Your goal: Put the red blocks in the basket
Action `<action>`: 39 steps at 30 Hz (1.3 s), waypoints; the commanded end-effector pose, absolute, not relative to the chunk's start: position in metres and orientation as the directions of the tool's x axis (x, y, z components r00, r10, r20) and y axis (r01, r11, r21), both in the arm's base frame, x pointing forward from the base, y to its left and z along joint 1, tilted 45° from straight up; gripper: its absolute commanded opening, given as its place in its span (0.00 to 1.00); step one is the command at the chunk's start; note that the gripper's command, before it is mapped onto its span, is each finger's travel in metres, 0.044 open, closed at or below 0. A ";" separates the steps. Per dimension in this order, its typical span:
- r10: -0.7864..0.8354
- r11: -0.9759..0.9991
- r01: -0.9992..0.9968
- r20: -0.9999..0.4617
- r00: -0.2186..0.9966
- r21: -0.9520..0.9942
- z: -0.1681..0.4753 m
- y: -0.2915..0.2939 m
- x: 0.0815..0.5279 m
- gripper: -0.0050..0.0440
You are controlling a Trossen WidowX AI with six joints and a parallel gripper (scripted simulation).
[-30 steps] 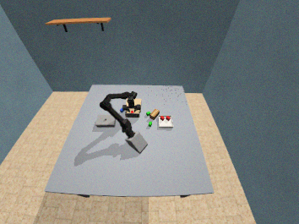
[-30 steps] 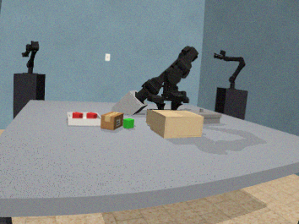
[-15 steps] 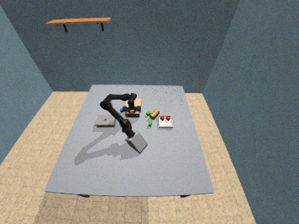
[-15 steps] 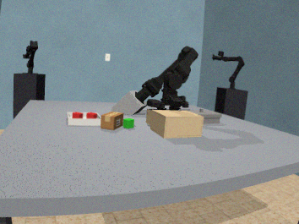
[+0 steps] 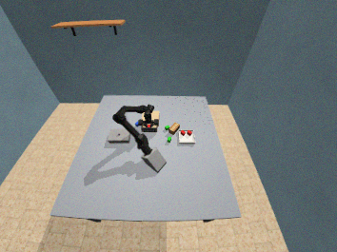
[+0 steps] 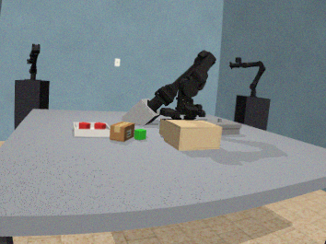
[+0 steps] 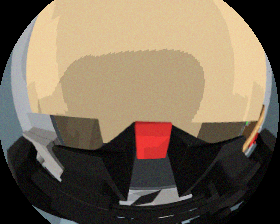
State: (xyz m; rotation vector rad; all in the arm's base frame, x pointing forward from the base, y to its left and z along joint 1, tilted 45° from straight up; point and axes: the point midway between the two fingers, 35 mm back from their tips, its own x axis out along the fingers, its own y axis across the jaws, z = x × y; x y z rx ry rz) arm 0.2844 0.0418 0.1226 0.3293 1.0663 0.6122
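My gripper (image 5: 148,125) reaches down into the open drawer of the tan drawer unit and is shut on a red block (image 7: 151,140), which shows between the two dark fingers in the wrist view, in front of the drawer unit's tan top. In the exterior view the gripper (image 6: 184,113) dips behind the drawer unit (image 6: 190,134), so the block is hidden there. The white basket (image 5: 187,136) (image 6: 91,125) stands upright to the right and holds two red blocks.
The grey box, with its lid (image 5: 118,135) on, stands left of the arm. A small brown cardboard box (image 5: 174,127) sits between drawer unit and basket, with two green blocks (image 5: 167,127) (image 5: 168,139) near it. A blue block lies beside the drawer unit's left side.
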 end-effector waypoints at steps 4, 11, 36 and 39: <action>0.611 0.791 -0.308 -0.713 0.344 0.529 0.135 0.031 0.279 0.10; 0.611 0.791 -0.308 -0.713 0.344 0.529 0.136 0.030 0.279 0.10; 0.611 0.760 -0.001 -0.713 0.344 0.650 0.180 -0.067 0.263 0.10; 0.611 0.720 0.133 -0.713 0.344 0.681 0.168 -0.083 0.268 0.10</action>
